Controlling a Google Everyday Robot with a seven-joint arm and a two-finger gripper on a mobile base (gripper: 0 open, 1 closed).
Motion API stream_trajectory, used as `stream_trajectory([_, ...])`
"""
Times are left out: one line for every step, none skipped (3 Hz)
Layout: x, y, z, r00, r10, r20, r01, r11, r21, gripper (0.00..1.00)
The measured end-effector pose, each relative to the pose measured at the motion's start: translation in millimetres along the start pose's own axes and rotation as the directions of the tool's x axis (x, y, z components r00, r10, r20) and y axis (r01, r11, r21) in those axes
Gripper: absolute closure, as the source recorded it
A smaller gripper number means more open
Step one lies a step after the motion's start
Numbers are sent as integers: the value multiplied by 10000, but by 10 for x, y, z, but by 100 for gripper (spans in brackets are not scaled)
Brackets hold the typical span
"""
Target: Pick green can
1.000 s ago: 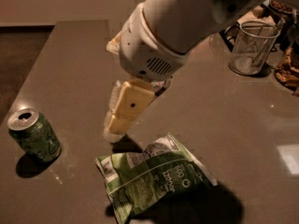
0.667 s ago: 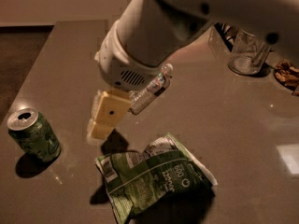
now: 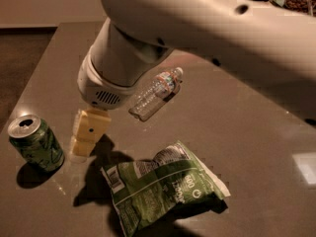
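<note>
Green can (image 3: 35,143): mid-green body with pale streaked markings and a silver top.

Gripper (image 3: 83,144), just right of the green can: pale cream-yellow, with one small dark dot on its face.

Arm (image 3: 207,28), above and right of the can: plain white, with a dark-slotted vent panel on the housing over the gripper.

Chip bag (image 3: 163,194), right of the can and lower: green with white panels and white lettering, and a white patch with dark marks at its left corner.

Bottle (image 3: 154,95), up and right of the can: clear, white cap, multicoloured label band.

Table (image 3: 247,132) under the can: uniform grey-brown, unpatterned, one pale reflection far to the can's right.
</note>
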State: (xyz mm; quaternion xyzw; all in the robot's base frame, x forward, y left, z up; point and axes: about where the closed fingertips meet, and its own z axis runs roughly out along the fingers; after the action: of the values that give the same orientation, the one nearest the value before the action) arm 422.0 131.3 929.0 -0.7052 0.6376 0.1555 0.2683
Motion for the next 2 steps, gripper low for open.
stream_trajectory([-154,-33,301,9999,-78,91,81,9993,-360,0])
stream_trajectory([-348,15,544,9992,-326,217,343,9959,-831,0])
